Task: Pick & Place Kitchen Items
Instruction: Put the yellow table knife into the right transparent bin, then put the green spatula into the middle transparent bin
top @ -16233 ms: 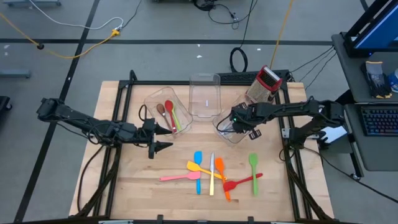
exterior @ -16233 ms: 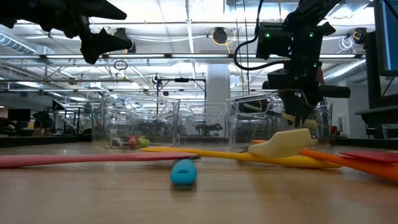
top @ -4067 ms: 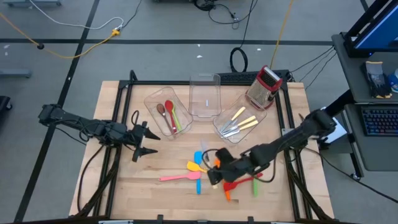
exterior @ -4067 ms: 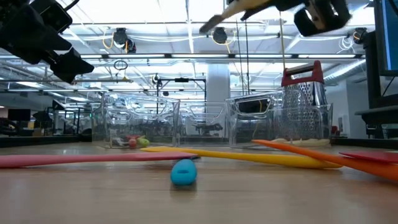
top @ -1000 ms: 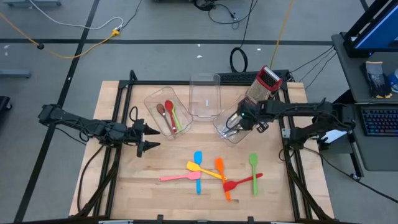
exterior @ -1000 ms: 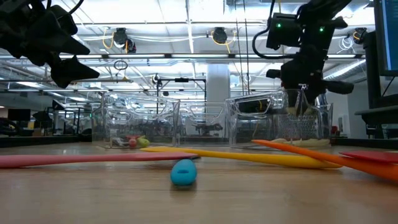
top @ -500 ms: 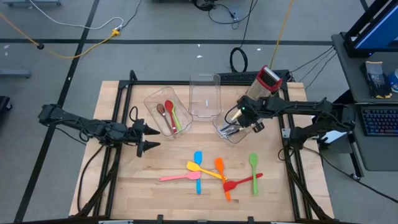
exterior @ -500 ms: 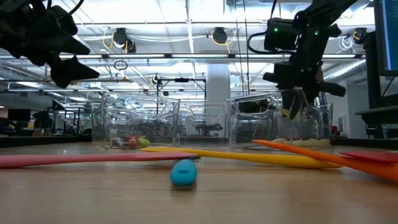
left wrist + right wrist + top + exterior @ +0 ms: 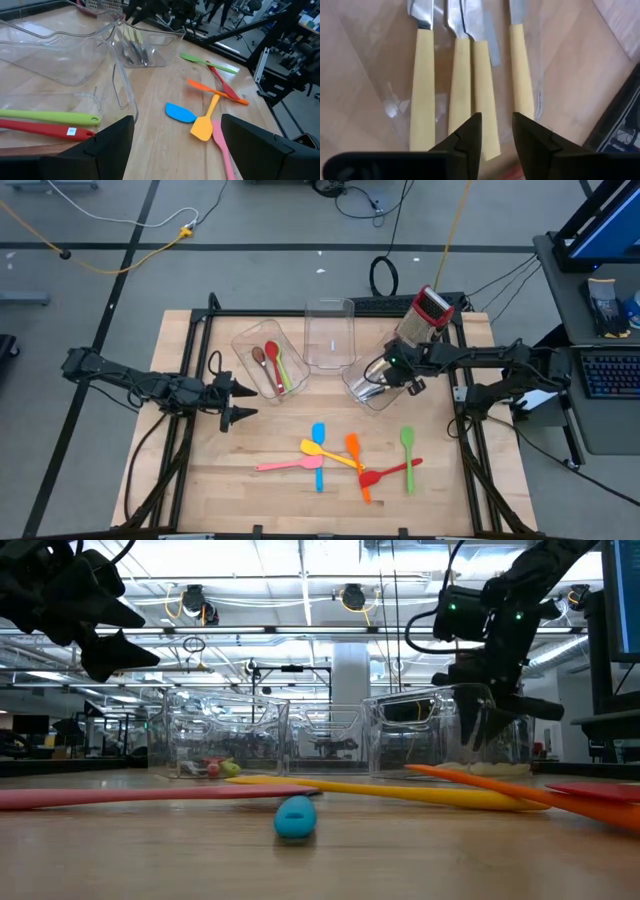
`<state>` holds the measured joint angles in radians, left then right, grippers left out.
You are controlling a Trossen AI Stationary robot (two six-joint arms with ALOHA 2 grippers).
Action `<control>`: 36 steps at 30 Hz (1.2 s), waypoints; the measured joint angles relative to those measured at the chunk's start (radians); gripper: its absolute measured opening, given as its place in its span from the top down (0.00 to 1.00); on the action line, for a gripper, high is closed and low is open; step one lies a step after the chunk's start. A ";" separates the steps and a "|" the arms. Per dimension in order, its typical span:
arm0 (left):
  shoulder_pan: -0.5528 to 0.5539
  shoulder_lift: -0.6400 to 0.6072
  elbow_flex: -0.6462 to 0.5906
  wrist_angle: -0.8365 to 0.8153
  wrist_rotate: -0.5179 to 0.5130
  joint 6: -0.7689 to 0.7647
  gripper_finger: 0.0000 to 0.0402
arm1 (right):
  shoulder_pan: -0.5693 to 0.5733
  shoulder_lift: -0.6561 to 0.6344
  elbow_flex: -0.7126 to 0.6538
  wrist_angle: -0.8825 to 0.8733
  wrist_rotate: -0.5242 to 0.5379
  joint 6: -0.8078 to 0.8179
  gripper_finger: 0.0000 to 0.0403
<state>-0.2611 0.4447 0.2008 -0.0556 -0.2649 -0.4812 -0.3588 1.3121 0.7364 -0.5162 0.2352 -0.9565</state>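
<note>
Several cream-handled cutlery pieces (image 9: 461, 85) lie side by side on the floor of the clear right bin (image 9: 372, 404). My right gripper (image 9: 496, 132) hovers just above their handle ends, open and empty; it also shows in the high view (image 9: 385, 378). Blue (image 9: 319, 445), yellow (image 9: 325, 452), orange (image 9: 357, 465), pink (image 9: 290, 465), red (image 9: 390, 472) and green (image 9: 407, 455) spatulas lie flat on the table. Brown, red and green spoons (image 9: 272, 365) lie in the left bin (image 9: 245, 345). My left gripper (image 9: 243, 402) waits open and empty above the table's left part.
A clear middle bin (image 9: 330, 335) stands at the far edge between the two others. A red-and-silver box grater (image 9: 425, 315) stands at the far right, next to the right bin. Bare wood lies on the table's near left and near right.
My right gripper has stayed over the right bin, shifting only slightly there. My left gripper has moved sideways and down.
</note>
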 joint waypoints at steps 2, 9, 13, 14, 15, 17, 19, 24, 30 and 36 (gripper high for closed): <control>0.000 0.000 0.000 0.000 0.000 0.000 0.24 | 0.000 0.000 0.000 0.020 0.000 0.002 0.74; 0.000 0.000 0.000 0.000 0.000 0.000 0.24 | 0.031 -0.005 0.000 0.127 0.102 -0.003 0.74; 0.000 0.000 0.000 0.000 0.000 0.009 0.24 | 0.080 -0.037 0.000 0.162 0.166 -0.001 0.75; 0.000 0.000 0.000 0.000 0.000 0.014 0.24 | 0.095 -0.050 0.000 0.162 0.167 -0.001 0.76; 0.000 0.000 0.000 0.000 0.000 0.017 0.24 | 0.109 -0.062 0.000 0.167 0.166 0.001 0.76; 0.000 0.000 0.000 0.000 0.000 0.035 0.24 | 0.137 -0.090 0.000 0.169 0.173 0.029 0.77; 0.000 0.000 0.000 0.000 0.000 0.043 0.24 | 0.162 -0.116 0.000 0.178 0.206 0.071 0.78; 0.000 0.000 0.000 0.000 0.000 0.067 0.24 | 0.219 -0.189 0.000 0.175 0.287 0.118 0.81; 0.000 0.000 0.000 0.004 0.000 0.068 0.24 | 0.286 -0.265 0.000 0.160 0.400 0.261 0.85; 0.000 0.000 0.000 0.007 0.000 0.067 0.24 | 0.353 -0.318 0.000 0.144 0.417 0.544 0.90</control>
<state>-0.2612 0.4446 0.2008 -0.0487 -0.2649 -0.4141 -0.0058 0.9937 0.7364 -0.3717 0.6520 -0.4127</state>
